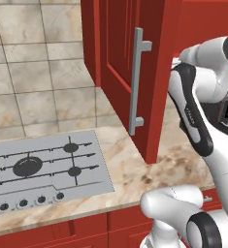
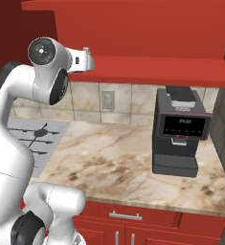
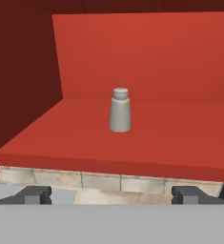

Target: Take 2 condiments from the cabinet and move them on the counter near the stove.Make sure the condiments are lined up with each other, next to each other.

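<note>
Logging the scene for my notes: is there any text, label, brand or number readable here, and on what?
Coffee machine display: pale characters, too blurred to read.
Robot arm's dark forearm cover: small pale lettering, too small to read.
Shaker on the cabinet shelf: no label visible.

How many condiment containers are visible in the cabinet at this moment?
1. A grey-white shaker stands upright on the red cabinet shelf, ahead of the open claw. A second could sit outside the hand view's framing.

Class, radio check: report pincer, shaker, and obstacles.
Pincer open, empty. Shaker upright on cabinet shelf, ahead, untouched. Nothing between them.
</note>
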Robot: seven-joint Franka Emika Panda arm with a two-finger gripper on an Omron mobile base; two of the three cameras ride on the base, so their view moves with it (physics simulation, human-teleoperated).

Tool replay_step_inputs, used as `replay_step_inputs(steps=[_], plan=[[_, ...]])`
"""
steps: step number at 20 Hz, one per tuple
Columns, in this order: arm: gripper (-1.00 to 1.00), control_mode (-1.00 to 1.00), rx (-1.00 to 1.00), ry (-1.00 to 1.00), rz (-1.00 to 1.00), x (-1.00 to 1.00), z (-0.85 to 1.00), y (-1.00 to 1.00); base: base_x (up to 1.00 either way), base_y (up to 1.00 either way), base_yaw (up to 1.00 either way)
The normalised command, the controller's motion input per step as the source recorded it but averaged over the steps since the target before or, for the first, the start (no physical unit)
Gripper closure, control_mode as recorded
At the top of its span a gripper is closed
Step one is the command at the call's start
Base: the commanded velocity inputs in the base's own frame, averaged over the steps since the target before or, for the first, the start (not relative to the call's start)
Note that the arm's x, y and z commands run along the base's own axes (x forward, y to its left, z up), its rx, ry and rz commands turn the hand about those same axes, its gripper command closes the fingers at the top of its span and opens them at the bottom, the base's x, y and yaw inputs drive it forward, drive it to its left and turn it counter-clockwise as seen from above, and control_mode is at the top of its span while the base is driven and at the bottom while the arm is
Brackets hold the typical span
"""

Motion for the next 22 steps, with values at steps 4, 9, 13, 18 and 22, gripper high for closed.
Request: replay_step_inputs(steps=[4, 9, 13, 18, 22], plan=[[-1.0, -1.0, 0.0, 0.03, 0.0, 0.34, 0.07, 0.03, 0.0, 0.0, 0.0], [-1.0, -1.0, 0.0, 0.04, 0.0, 0.32, 0.03, 0.0, 0.0, 0.0, 0.0], [-1.0, -1.0, 0.0, 0.05, 0.0, 0.35, 0.0, 0.03, 0.0, 0.0, 0.0], [-1.0, -1.0, 0.0, 0.0, 0.0, 0.35, 0.0, 0.08, 0.0, 0.0, 0.0], [-1.0, -1.0, 0.0, 0.0, 0.0, 0.28, 0.0, 0.08, 0.0, 0.0, 0.0]])
